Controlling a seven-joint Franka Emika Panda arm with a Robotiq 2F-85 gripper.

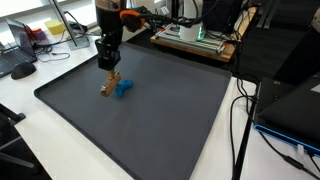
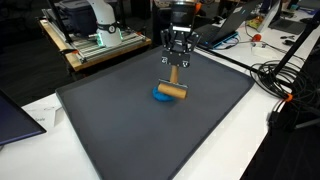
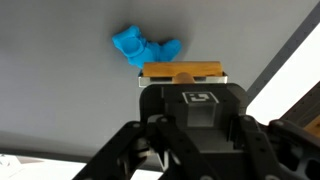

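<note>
My gripper [image 2: 177, 62] hangs over the middle of a large dark grey mat [image 2: 120, 130]. It is shut on the thin handle of a wooden mallet-shaped tool [image 2: 172, 90], whose cylinder head hangs above the mat. A small blue toy [image 2: 159, 96] lies on the mat, below the wooden head. In an exterior view the gripper [image 1: 108, 62] stands above the wooden tool [image 1: 108, 86], with the blue toy [image 1: 123, 88] beside it. In the wrist view the blue toy [image 3: 142, 48] lies just beyond the wooden head [image 3: 183, 71]. The gripper body [image 3: 188, 100] hides the fingertips.
The mat [image 1: 150, 125] lies on a white table. A wooden board with a green-lit device [image 1: 195, 38] stands behind it. Black cables [image 2: 285, 80] and a laptop [image 1: 295, 110] lie at the mat's side. A keyboard and mouse [image 1: 22, 68] lie off one corner.
</note>
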